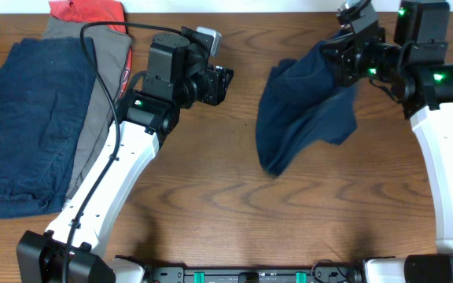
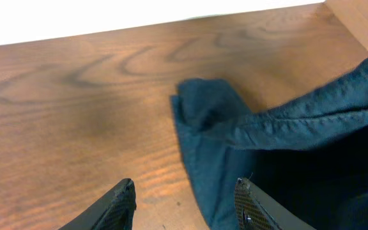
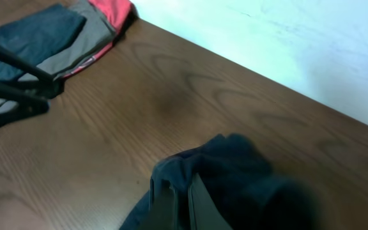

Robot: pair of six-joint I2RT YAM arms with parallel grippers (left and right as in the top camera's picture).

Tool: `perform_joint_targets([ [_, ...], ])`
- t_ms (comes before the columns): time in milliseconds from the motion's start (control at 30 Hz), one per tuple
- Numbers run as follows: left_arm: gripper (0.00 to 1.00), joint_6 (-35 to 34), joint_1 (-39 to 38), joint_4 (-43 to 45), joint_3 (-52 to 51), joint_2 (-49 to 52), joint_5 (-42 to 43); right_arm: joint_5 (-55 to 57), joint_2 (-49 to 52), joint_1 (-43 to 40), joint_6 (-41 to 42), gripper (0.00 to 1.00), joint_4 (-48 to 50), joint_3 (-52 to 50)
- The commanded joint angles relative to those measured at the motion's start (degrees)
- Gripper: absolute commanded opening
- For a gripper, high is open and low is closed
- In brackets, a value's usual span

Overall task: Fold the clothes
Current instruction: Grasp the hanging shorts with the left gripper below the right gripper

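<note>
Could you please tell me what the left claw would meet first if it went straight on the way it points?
Most likely the navy garment, whose bunched edge lies ahead of the open left claw. Only bare table shows between them, though depth is unclear.

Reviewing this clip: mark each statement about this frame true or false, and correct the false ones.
1. The right pincer grips the dark blue garment. True.
2. The left pincer holds a piece of clothing. False: it is open and empty, hanging over the table.
3. A pile of clothes lies on the left arm's side. True.
4. The dark blue garment lies flat and neatly folded. False: it is bunched, with one end raised in the right pincer.
5. The red garment sits mid-table. False: it is at the far end of the pile, by the table's far edge.
</note>
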Motion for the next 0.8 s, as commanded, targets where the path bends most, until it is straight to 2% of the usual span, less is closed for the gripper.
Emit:
perform_joint_targets([
  [0, 0.52, 0.4, 0.2, -1.6, 0.5, 0.6, 3.2, -1.2, -0.5, 0.4, 0.8, 0.01, 1.7, 0.4],
  [333, 0.52, 5.2, 0.2, 0.7, 0.5, 0.9, 5.5, -2.6, 0.4, 1.4, 1.9, 0.01, 2.7, 0.4],
  [500, 0.52, 5.3, 0.5, -0.5, 0.5, 0.9, 6.4, -1.9, 0.9, 3.0, 1.8, 0.01, 3.9, 0.4],
  [633, 0.53, 7.6, 0.2, -7.8, 0.5, 1.0, 10.1, -1.0, 0.9, 2.9, 2.1, 0.01, 6.3, 0.4],
  [767, 0.59, 18.2, 0.0, -19.3, 0.5, 1.1, 17.2, 0.3, 0.9, 2.4, 2.3, 0.01, 6.6, 0.4],
])
